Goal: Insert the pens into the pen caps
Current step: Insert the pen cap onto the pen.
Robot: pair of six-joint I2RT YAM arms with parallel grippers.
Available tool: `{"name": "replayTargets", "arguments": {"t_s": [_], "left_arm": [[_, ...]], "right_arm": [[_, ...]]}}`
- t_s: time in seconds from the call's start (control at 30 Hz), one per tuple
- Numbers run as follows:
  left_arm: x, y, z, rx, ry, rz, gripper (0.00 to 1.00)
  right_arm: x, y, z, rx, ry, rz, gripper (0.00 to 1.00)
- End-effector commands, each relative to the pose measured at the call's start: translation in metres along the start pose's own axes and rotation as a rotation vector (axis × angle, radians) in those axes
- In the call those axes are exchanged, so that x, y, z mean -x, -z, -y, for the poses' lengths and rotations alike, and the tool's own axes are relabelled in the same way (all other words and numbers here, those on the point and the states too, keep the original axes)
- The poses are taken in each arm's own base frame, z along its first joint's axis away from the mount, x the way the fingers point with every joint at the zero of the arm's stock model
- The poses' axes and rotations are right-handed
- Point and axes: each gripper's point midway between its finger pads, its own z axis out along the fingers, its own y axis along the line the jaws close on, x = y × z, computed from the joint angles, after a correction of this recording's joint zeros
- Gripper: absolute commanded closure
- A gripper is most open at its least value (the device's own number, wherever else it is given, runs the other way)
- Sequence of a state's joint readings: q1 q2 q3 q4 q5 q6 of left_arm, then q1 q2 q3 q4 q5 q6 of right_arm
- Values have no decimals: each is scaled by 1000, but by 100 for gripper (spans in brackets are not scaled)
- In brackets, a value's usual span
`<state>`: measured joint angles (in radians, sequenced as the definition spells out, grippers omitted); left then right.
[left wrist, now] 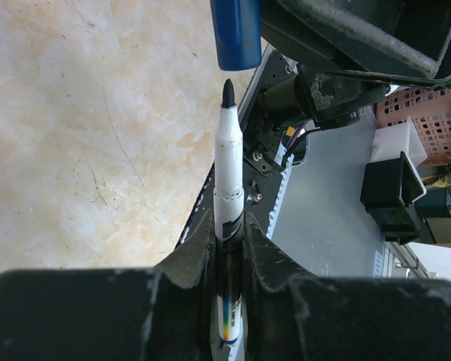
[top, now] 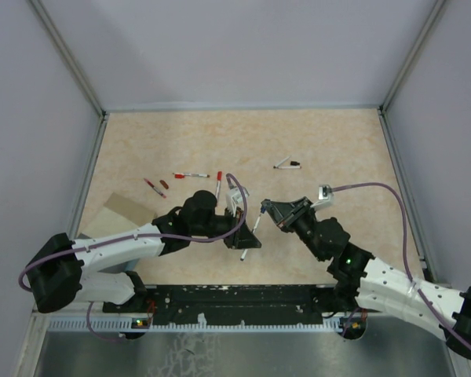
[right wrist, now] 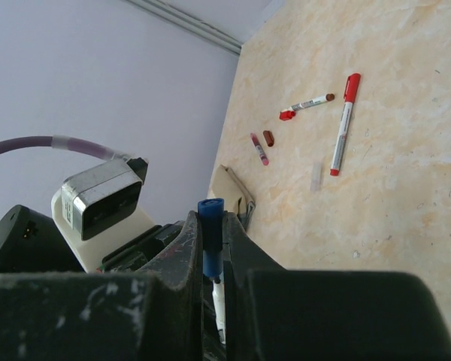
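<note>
Containers: a pink mesh basket (left wrist: 425,120), a black bin and a white box, seen just in the L wrist view, off past the tabletop's (top: 337,141) near edge. Contents: can't tell.

From above, L to R: a tan card (top: 124,214) at the L edge, then a dark-red pen (top: 153,187) w/ a dark-red cap (top: 163,185) just beside it. Next a crosswise pen (top: 192,175), then a red-capped pen (top: 218,182).

Mid-scene, L fingers (left wrist: 201,247) are clamped on the held pen (left wrist: 228,173) by its white barrel, black tip pointing far-R. R fingers (right wrist: 189,244) are pinched tight on the blue cap (right wrist: 210,229).

Far R, well apart, lie two uncapped white pens and a loose black cap (top: 287,164).

L wrist view alone shows the tip just short of the blue cap's mouth, not in. R wrist view shows a red cap (right wrist: 287,115) at the crosswise pen's end; on or off, can't tell.
</note>
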<state>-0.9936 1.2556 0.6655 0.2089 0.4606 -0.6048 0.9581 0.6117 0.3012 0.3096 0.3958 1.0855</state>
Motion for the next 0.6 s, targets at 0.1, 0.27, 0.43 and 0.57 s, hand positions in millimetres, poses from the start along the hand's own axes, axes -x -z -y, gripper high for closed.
{"name": "replayTargets", "arguments": {"t_s": [0.1, 0.27, 0.43, 0.57], "left_arm": [[14, -2, 13, -31, -31, 30, 100], [15, -3, 14, -33, -33, 33, 100], [15, -3, 13, -31, -32, 31, 100], [14, -3, 12, -27, -30, 30, 100]], "right_arm": [[7, -1, -10, 35, -25, 29, 100], [3, 0, -7, 30, -19, 11, 100], [-1, 0, -5, 26, -9, -6, 100], [-3, 1, -6, 32, -1, -23, 100]]}}
